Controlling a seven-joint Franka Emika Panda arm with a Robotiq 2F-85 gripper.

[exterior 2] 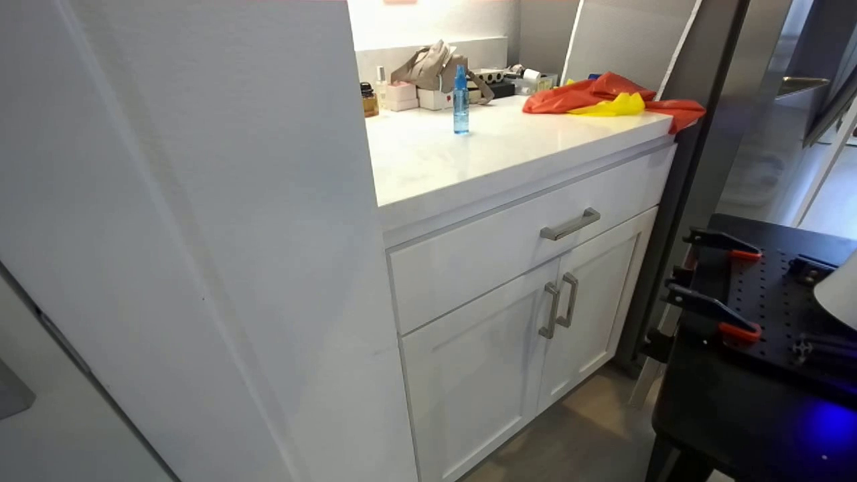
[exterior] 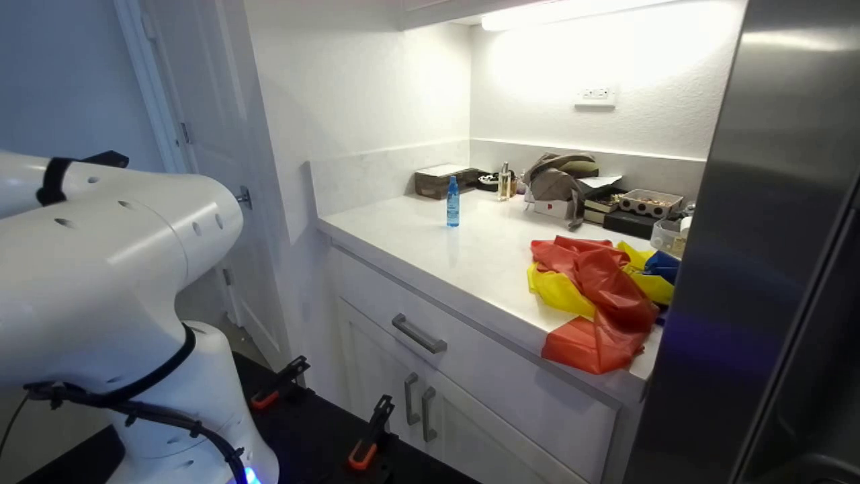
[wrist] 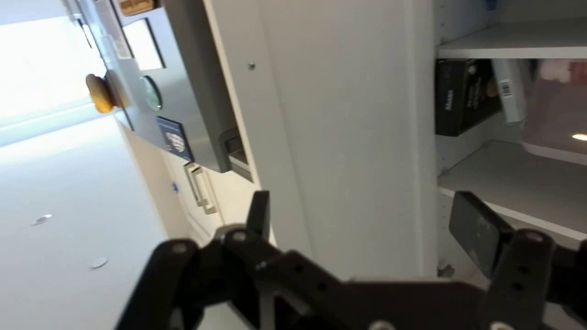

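At one o'clock from empty, wide-spread black gripper [wrist: 364,208], black cardboard box [wrist: 464,97] looks light, stiff, best pinched mid-sides.

The claw [wrist: 367,221] looks matt, the fridge [exterior: 752,235] shiny metal.

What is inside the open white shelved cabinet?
Between two white shelves: a white-lettered black rectangular box, a white barcoded item and a pinkish container; anything behind them or the black claw is hidden.
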